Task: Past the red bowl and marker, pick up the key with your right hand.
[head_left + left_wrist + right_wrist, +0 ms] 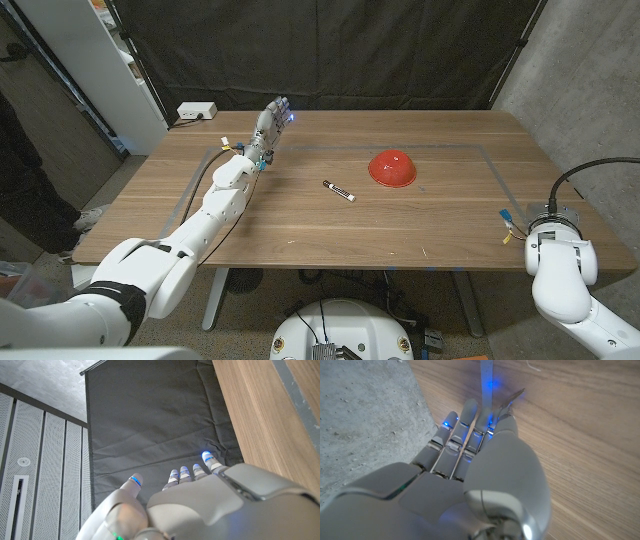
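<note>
Your right hand is closest to the lens in its wrist view: fingers straight and packed together, thumb alongside, tips low over the wooden table. A small thin metal piece, which I read as the key, sits right at the thumb tip, just beside a tape line. I can't tell if thumb and finger are pinching it or only touching it, so treat the grasp as unconfirmed.

In the head view the right hand is at the table's right edge, mostly hidden by its own wrist. The key is too small to make out there.

Relation that matters: the key is at the right fingertips, not across the table. It lies at about 4 o'clock from the red bowl, well apart from it. The black marker is at 8 o'clock from the bowl, with its long axis running 10-to-4. Neither is in your path.

Your left hand is raised at the far side, about 10 o'clock from the bowl, fingers spread and holding nothing. It is much farther from the key, so this is the right arm's job.

My call for the next move: close thumb against finger on the key, then lift straight up.
</note>
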Controlling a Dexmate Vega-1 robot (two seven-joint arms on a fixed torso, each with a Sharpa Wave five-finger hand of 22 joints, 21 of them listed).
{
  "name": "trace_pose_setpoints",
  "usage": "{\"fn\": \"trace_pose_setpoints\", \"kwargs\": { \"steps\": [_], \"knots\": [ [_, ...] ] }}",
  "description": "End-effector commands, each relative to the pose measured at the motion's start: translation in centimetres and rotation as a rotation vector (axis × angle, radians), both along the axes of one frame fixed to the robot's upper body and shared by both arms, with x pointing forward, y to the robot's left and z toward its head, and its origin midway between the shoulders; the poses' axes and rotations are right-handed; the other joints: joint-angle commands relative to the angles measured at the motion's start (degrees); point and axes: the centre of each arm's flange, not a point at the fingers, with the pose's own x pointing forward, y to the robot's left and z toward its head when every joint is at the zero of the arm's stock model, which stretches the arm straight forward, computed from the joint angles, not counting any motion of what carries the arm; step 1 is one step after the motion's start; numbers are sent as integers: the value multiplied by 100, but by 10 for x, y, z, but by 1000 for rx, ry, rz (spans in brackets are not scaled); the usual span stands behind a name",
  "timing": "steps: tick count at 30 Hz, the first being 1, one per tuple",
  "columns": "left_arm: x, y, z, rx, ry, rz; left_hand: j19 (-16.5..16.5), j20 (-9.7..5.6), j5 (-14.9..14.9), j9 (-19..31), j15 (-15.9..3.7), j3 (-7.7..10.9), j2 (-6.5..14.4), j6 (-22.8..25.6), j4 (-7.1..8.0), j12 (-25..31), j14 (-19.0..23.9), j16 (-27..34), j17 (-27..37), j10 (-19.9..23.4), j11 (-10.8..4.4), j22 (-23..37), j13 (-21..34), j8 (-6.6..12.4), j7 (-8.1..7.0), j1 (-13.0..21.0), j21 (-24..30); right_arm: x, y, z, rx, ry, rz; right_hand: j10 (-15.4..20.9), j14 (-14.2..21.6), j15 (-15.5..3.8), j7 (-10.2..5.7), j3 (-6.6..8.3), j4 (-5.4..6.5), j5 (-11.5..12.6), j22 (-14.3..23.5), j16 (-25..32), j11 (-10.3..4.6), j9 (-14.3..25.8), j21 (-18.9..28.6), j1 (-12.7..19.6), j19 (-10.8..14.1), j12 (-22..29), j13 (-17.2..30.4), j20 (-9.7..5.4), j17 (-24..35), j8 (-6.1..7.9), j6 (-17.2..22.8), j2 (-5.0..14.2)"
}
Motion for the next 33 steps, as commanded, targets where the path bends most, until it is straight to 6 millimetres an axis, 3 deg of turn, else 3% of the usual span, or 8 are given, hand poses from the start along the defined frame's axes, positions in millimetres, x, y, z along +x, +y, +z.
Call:
{"fn": "trace_pose_setpoints", "kwargs": {
  "steps": [1, 33],
  "knots": [
    [-3, -1, -2, 1, -3, -9, 26, 0, 48, 20, -1, -13, 303, -15, -24, 18, 21, 11, 10, -15, -6, -5, 24, 1, 2, 74, -10, -4, 2, 7, -17, -42, 11, 17, 47, -471, -124, -20, 27, -12, 4, -9, 0, -19, 36, 58, -20, 53, 28, -184, 39, -29, 219, 95],
    [-19, 4, -10, -15, -22, -2, 34, -2, 58, 20, -1, -16, 331, -16, -23, 18, 18, 8, 10, -9, 7, -5, 24, 1, 7, 90, -36, -14, 4, 20, -57, -119, 29, 3, 40, -468, -128, -53, 80, -72, -6, -6, -1, 21, 96, 83, -109, 60, 121, -253, 241, -78, 226, 113]
  ]
}}
